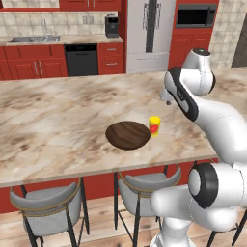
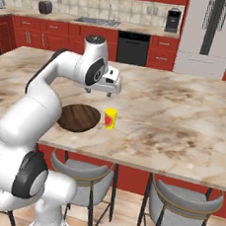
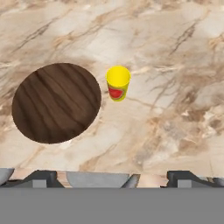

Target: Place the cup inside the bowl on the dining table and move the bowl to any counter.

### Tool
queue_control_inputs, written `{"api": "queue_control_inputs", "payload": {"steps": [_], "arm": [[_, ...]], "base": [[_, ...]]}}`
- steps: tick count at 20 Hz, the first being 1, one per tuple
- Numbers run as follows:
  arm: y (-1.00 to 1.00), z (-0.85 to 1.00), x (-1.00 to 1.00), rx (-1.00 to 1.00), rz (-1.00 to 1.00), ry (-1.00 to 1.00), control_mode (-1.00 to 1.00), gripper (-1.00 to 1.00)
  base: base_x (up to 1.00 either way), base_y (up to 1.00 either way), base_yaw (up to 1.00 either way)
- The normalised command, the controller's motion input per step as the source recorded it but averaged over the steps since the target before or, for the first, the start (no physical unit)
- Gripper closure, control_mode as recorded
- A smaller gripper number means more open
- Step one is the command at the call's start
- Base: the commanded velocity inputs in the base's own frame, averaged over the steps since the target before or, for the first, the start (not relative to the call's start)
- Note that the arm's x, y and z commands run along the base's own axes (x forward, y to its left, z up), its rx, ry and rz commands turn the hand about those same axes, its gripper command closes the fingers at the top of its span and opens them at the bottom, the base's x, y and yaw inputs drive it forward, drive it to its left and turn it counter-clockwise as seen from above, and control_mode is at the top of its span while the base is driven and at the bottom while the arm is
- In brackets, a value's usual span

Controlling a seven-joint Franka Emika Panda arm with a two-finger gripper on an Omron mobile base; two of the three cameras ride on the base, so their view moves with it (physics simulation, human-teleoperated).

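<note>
Standing upright on the dining table worktop (image 1: 58,120), the yellow cup (image 1: 154,125) showed its red mark on the side facing the cameras, just beside the bowl (image 1: 128,135) and not inside it. In the left base view the cup sat right of centre, at the bowl's right edge; whether the two touched I could not tell there, though the hand view showed a thin strip of marble between them. The bowl, dark wood grain, wide and shallow, lay flat near the worktop's near edge, at centre left of the hand view. The end effector (image 2: 104,86) hung above the worktop, clear of both things, in the upper middle of the right base view; its fingers (image 3: 41,177) stood wide apart at the bottom corners of the hand view, with nothing between them. Grey cushioned stools (image 1: 50,205) were tucked under the near edge. Along the top of both base views ran red cabinets (image 1: 29,65), a black dishwasher (image 1: 81,59) and a sink (image 1: 34,39).
</note>
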Motion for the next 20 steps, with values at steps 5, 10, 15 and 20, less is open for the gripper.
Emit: {"api": "queue_control_inputs", "payload": {"steps": [5, 10, 15, 20], "arm": [[0.0, 0.0, 0.32, 0.0, 0.0, 0.0, -1.0, -1.0], [0.0, -0.02, 0.22, 0.0, 0.0, 0.0, -1.0, -1.0], [0.0, -0.14, 0.19, 0.0, 0.0, 0.0, -1.0, -1.0], [-0.01, -0.08, 0.16, 0.0, 0.0, 0.0, -1.0, -1.0]], "base": [[0.0, 0.0, 0.0], [0.0, 0.0, 0.0], [0.0, 0.0, 0.0], [0.0, 0.0, 0.0]]}}
